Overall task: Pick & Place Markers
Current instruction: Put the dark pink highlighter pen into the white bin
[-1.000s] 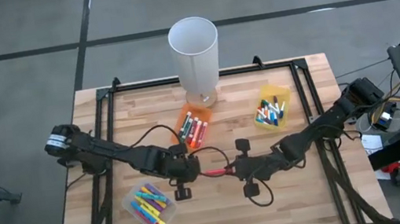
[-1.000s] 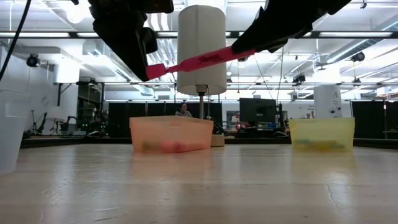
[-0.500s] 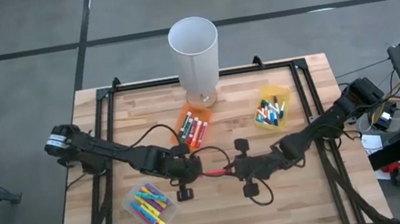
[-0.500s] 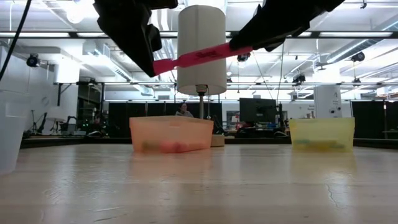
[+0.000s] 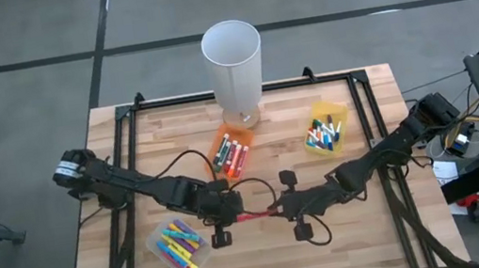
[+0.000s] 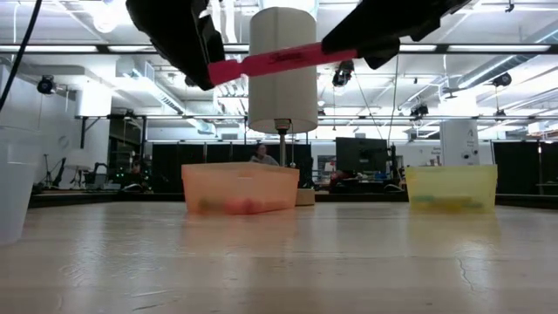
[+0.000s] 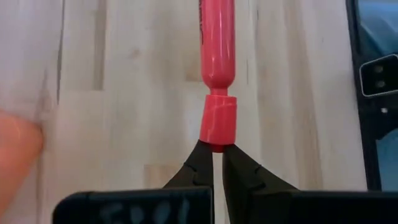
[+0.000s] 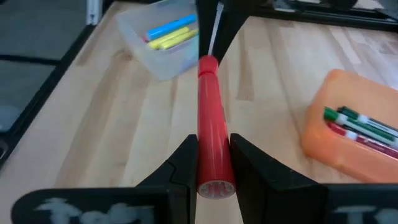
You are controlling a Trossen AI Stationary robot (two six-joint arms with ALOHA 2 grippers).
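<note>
A pink marker (image 6: 275, 60) hangs in the air between my two grippers, well above the table, near its middle. My left gripper (image 5: 236, 216) is shut on the marker's left end and my right gripper (image 5: 278, 211) on its right end. The marker lies almost level, its right end a little higher. More markers lie in a clear bin (image 5: 179, 248), an orange bin (image 5: 231, 154) and a yellow bin (image 5: 326, 132). My left gripper pinches the tip of the marker's short end piece (image 7: 217, 134) between its two fingertips (image 7: 199, 163). The fingers slant down from the table's left at a wide angle to the marker. The marker is clear of the table. My right gripper pinches the marker's barrel near its other end (image 8: 212, 152) between its two fingers (image 8: 184, 163). It comes from the table's right, slanting slightly down, with the fingers along the marker. The round end face (image 8: 215, 187) sits back between the fingers.
A tall white cylinder (image 5: 233, 59) stands at the table's far edge, behind the orange bin. The clear bin sits near the front left, the yellow bin at the far right. Bare wood (image 5: 351, 241) lies below and in front of the grippers.
The marker's left end has risen with my left gripper, which has tipped, so the marker now lies closer to level than a second ago. Both grippers have stayed shut on it.
</note>
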